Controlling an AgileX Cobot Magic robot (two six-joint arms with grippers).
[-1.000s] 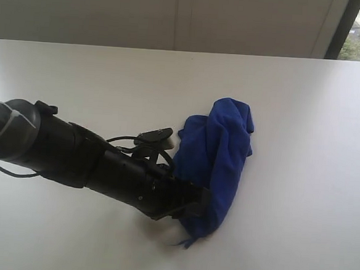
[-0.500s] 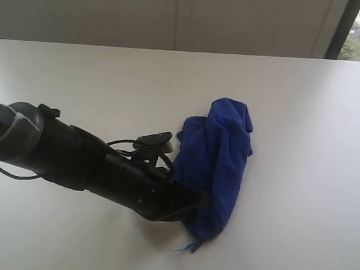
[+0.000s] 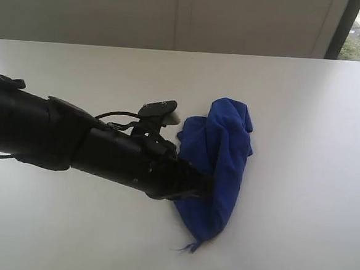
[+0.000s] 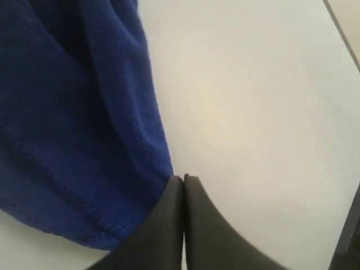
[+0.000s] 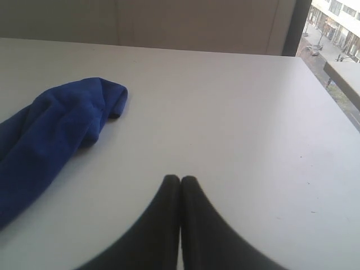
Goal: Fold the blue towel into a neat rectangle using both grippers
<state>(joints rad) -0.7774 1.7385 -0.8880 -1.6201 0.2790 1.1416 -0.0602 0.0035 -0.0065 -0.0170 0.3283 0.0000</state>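
– White tabletop (image 3: 304,119); the crumpled blue towel (image 3: 218,156) lies mid-table, with open room to its right. Left gripper (image 4: 183,179)?
– Jaws pressed together above the towel. Its tips are hidden in the exterior view, and whether cloth is pinched cannot be determined.
– Right gripper (image 5: 180,179)?
– Pressed together, apart from the towel.

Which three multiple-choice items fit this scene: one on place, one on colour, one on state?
1. Where does the towel lie? A. on the white table B. in a basket C. on a chair
2. What colour is the towel? A. red B. green C. blue
3. How do the jaws of the right gripper stand? A. wide open B. shut, empty C. shut on a cup
Answers: 1 A, it rests crumpled on the tabletop; 2 C, deep blue in every view; 3 B, the tips meet with nothing between them.
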